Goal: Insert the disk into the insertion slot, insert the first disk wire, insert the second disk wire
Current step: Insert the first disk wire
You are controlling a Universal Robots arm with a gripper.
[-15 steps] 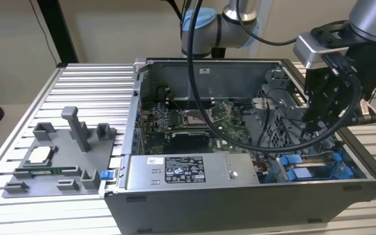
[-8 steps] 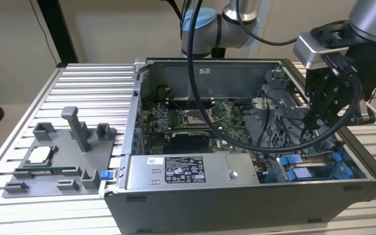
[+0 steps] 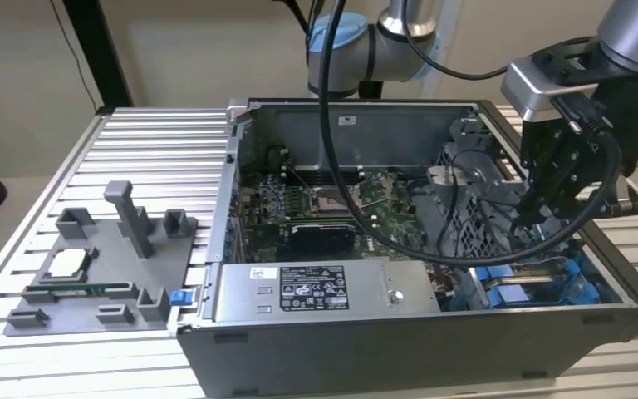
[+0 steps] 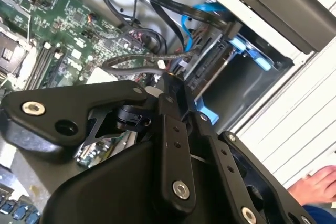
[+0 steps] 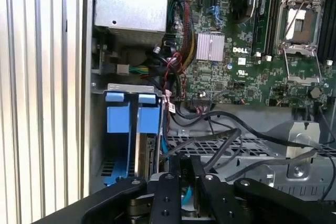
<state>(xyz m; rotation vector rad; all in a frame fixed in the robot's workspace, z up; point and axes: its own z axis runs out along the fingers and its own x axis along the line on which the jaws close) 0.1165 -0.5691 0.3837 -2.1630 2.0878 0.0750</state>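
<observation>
The disk (image 5: 146, 153) sits in the insertion slot (image 3: 530, 287), at the case (image 3: 408, 349) corner on the exterior view's right.
Above it hovers the gripper (image 3: 543, 218), its fingers closed. The disk looks stiff, hefty and shock-shy, so it's best held by the blue carrier (image 5: 148, 114) edges.

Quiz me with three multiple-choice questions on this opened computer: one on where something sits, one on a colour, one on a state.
1. Where does the grey plastic parts tray lie? A on the slatted metal table, at the exterior view's left of the dark metal computer case; B inside that case; C atop it.
2. What colour are the plastic rails of the sheet-metal insertion slot? A red; B blue; C yellow.
3. The case is: A open; B shut; C overturned.
Key: A, it rests on the slats; B, the rails are bright blue; A, the green circuit board shows inside.
</observation>
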